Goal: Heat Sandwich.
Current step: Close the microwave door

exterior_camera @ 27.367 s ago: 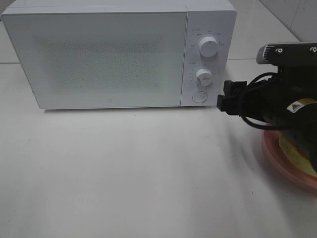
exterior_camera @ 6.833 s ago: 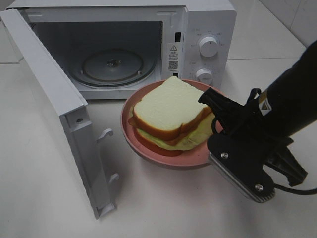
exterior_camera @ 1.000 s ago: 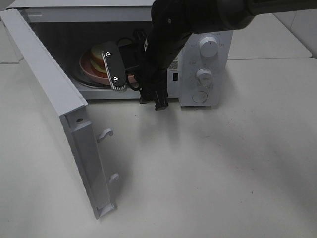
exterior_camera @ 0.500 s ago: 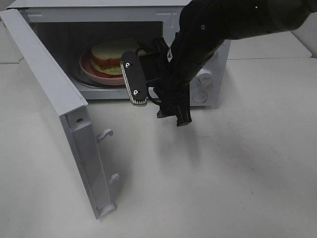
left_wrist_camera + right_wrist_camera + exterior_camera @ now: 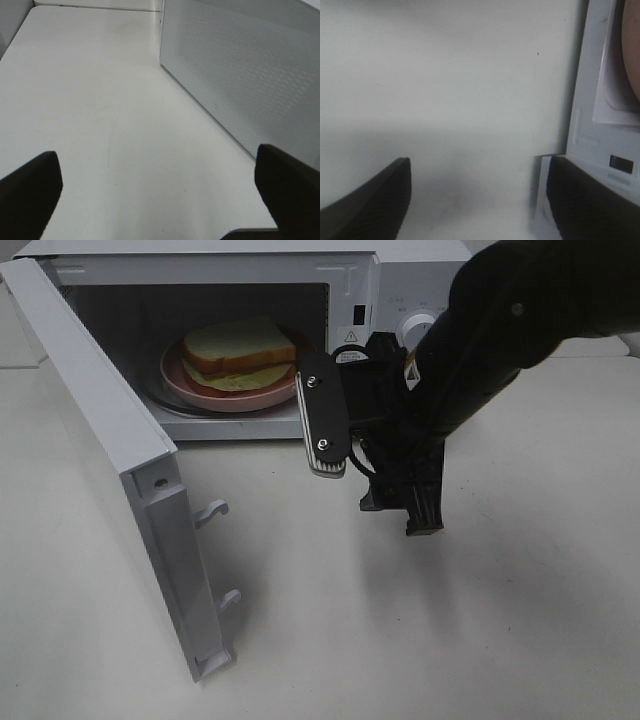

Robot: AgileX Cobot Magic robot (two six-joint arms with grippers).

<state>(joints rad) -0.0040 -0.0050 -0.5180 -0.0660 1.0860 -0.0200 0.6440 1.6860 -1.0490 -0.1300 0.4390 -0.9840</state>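
Note:
The sandwich, white bread with a tan crust and pale filling, lies on a round pink plate on the turntable inside the open white microwave. My right gripper hangs just outside the cavity, in front of the control panel, fingers pointing down at the table. In the right wrist view its fingers stand wide apart, open and empty, with the plate's edge off to one side. My left gripper is open and empty over bare table beside the microwave door. It does not show in the exterior view.
The microwave door is swung wide open toward the front left, with its latch hooks sticking out. My right arm covers most of the control panel; one knob peeks out. White table spreads in front.
My right arm has drawn back out of the microwave cavity, toward the front right. The plate with the sandwich stays inside on the turntable, now mostly visible.

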